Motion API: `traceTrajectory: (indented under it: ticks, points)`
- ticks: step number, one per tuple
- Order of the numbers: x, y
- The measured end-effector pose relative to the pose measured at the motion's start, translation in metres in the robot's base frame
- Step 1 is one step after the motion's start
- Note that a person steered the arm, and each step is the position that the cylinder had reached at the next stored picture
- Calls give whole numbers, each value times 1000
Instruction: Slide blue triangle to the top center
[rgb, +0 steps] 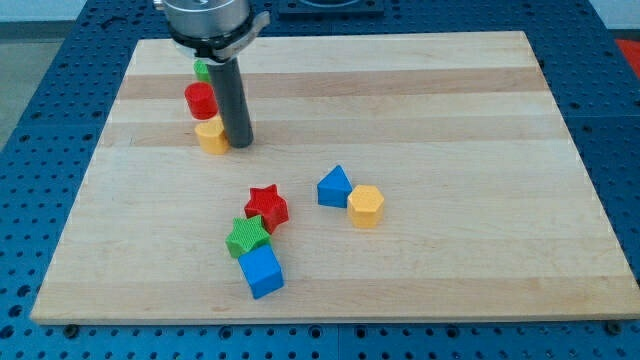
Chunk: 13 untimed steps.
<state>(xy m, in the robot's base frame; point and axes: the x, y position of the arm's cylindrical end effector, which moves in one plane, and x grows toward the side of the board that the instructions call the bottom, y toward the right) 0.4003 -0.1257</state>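
The blue triangle lies on the wooden board a little right of centre, touching a yellow hexagon at its lower right. My tip rests on the board at the upper left, well away from the blue triangle, up and to its left. The tip is right beside a yellow block, with a red cylinder and a partly hidden green block above it.
A red star, a green star and a blue cube form a touching cluster below centre, left of the blue triangle. The board sits on a blue perforated table.
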Motion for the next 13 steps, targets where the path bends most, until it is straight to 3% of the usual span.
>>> traceTrajectory:
  ticks: [3, 5, 6, 7, 8, 11, 13]
  points:
    - [0, -12]
    - [6, 195]
    - [70, 277]
    - [158, 235]
    - [176, 153]
    - [80, 141]
    - [56, 94]
